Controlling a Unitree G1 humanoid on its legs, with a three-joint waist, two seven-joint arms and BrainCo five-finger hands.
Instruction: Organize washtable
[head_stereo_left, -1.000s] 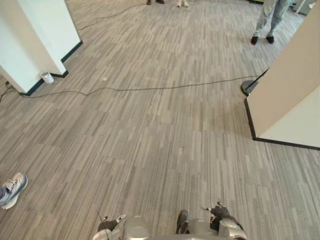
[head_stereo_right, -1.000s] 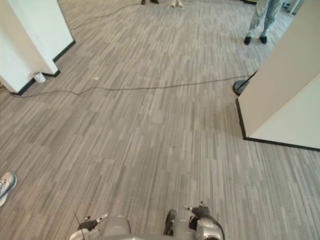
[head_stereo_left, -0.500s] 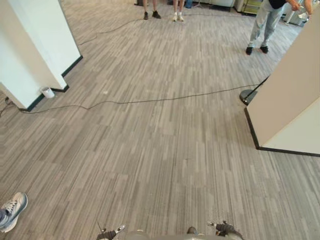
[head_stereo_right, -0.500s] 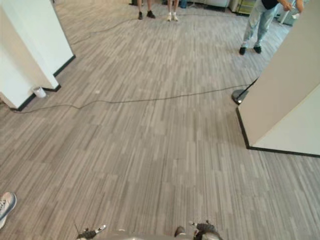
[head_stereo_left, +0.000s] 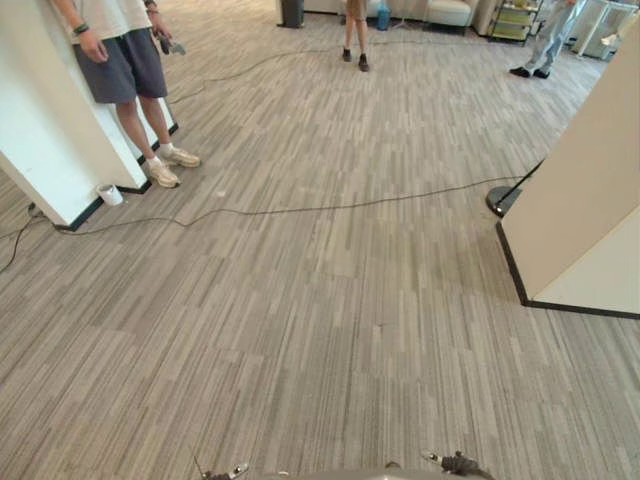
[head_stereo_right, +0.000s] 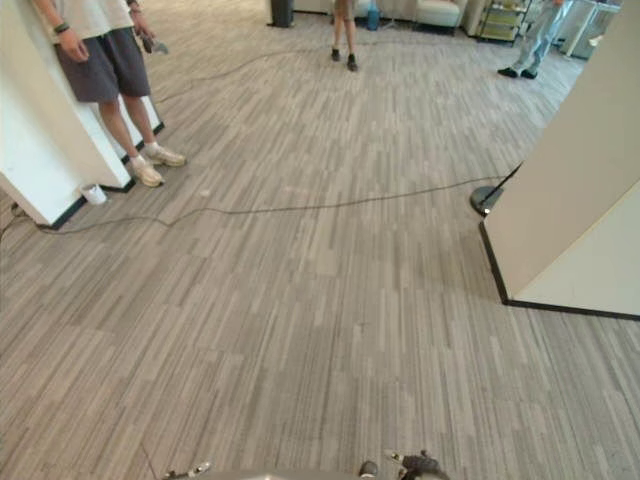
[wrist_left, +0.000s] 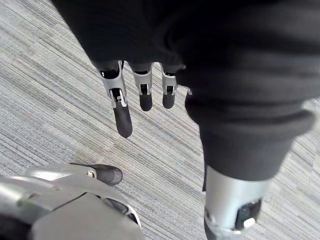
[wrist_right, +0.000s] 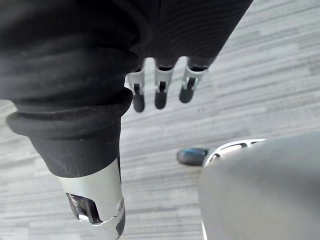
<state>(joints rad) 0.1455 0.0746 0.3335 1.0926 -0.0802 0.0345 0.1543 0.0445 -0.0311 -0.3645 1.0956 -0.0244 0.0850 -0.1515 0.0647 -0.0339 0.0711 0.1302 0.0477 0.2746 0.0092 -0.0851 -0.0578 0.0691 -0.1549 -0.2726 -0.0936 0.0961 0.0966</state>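
Left wrist view: my left hand (wrist_left: 145, 97) and right hand (wrist_right: 160, 96) are dangling slack, empty; walking, I should clear the floor cable (head_stereo_left: 300, 209).

You've got a matt, rough-looking carpet floor (head_stereo_left: 330, 300), smooth matt wall panel (head_stereo_left: 585, 190); left hand (wrist_left: 145, 97) w/ ribbed cloth cover (wrist_left: 150, 30), shiny metal-look fingers (wrist_left: 119, 97).

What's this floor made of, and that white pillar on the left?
The floor looks like low-pile carpet: matte grey streaky planks, no reflections, though vinyl is possible. The white pillar looks like smooth painted board or plaster, matte, with a dark baseboard along its foot.
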